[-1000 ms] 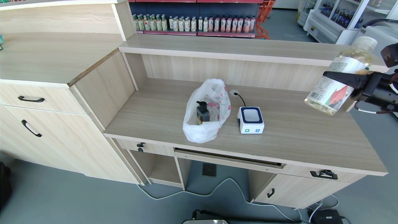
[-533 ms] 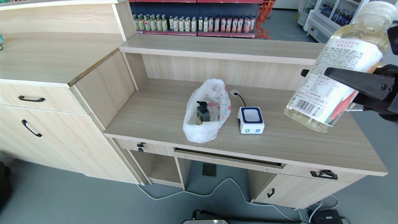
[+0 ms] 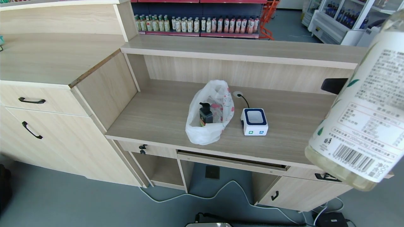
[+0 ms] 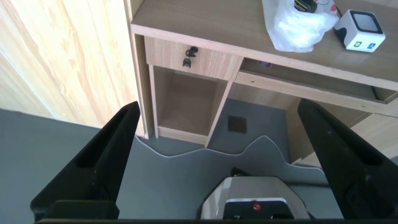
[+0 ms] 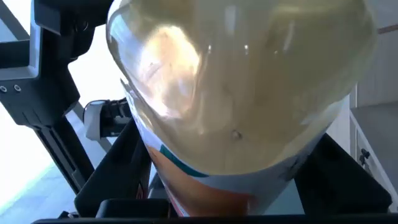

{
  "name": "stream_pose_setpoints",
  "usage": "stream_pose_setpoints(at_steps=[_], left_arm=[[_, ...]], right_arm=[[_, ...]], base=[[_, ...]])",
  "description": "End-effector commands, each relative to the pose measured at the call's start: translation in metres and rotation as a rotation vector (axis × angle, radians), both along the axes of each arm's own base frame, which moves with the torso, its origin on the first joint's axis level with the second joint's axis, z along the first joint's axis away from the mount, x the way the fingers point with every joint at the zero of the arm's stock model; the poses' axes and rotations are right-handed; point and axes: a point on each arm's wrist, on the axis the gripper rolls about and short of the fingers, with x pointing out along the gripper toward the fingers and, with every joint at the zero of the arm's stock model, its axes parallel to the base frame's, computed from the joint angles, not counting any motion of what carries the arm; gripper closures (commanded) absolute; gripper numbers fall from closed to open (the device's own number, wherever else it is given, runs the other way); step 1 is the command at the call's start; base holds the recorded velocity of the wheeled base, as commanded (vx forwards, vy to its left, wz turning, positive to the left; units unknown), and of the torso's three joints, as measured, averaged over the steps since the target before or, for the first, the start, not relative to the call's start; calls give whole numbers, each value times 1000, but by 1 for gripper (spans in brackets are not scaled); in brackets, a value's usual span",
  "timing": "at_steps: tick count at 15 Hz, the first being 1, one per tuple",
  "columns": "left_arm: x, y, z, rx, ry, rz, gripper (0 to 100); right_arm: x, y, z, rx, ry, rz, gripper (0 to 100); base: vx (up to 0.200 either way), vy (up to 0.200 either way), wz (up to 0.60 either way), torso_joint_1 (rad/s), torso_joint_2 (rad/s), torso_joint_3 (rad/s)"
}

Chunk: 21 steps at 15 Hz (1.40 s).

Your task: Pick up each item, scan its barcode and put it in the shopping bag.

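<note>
- Clear plastic bottle of pale yellow liquid (image 3: 363,104), wrapped in a white printed label, sat pinched in my right claw (image 5: 233,193). The two black fingers (image 5: 348,180) pressed on it, one on each flank.
- That bottle hung tilted at the right of the head view, base down and toward the front. The barcode (image 3: 352,157) near the base faced the head camera.
- It loomed so close to that camera that I could not tell how high it stood over the pale wooden desk (image 3: 157,116). It seemed to be off to the right of the scanner rather than above it.
- My left claw (image 4: 217,168) was spread wide with nothing between its fingers, high over the grey floor (image 4: 186,186) in front of the desk.
- On the desk stood a white plastic shopping bag (image 3: 205,132), its mouth open, just to the left of a small white box scanner with a dark blue top (image 3: 254,121). The two were near each other but not touching.
- Inside the bag a dark pump bottle (image 3: 205,115) stood upright.
- From behind the scanner a black cable (image 3: 244,99) ran to a round grommet (image 3: 237,93) in the desktop.
- Beyond the raised counter, a shop shelf (image 3: 195,24) carried a long row of small drink bottles.
</note>
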Motion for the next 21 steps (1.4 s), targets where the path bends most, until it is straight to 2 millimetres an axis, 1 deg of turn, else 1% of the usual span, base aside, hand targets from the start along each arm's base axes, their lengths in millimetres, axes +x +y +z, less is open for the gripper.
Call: stream_pose_setpoints(at_steps=[1,3,4,6,7,9,11,14,15,17,21], left_arm=[[0,0,0,0,-1,-1,0],[0,0,0,0,-1,0,0],[0,0,0,0,-1,0,0],[0,0,0,0,-1,-1,0],[0,0,0,0,-1,0,0],[0,0,0,0,-1,-1,0],[0,0,0,0,-1,-1,0],[0,0,0,0,-1,-1,0],[0,0,0,0,-1,0,0],[0,0,0,0,-1,0,0],[0,0,0,0,-1,0,0]], right_arm=[[-5,1,2,-12,-15,28,100],[-5,3,2,-34,-25,63,100],[-7,7,5,-32,-25,89,100],[-11,11,19,-27,-25,127,100],[-13,13,21,-41,-8,154,100],[-16,16,19,-93,-16,219,100],[-17,18,19,-101,-13,241,100],[-24,14,25,-114,38,244,100],[-29,11,30,-117,57,248,100],[-33,11,33,-129,60,267,100],[-33,11,32,-144,65,274,100]], base=[[0,0,0,0,0,0],[0,0,0,0,0,0],[0,0,0,0,0,0],[0,0,0,0,0,0],[0,0,0,0,0,0],[0,0,0,0,0,0],[0,0,0,0,0,0],[0,0,0,0,0,0],[0,0,0,0,0,0],[0,0,0,0,0,0],[0,0,0,0,0,0]])
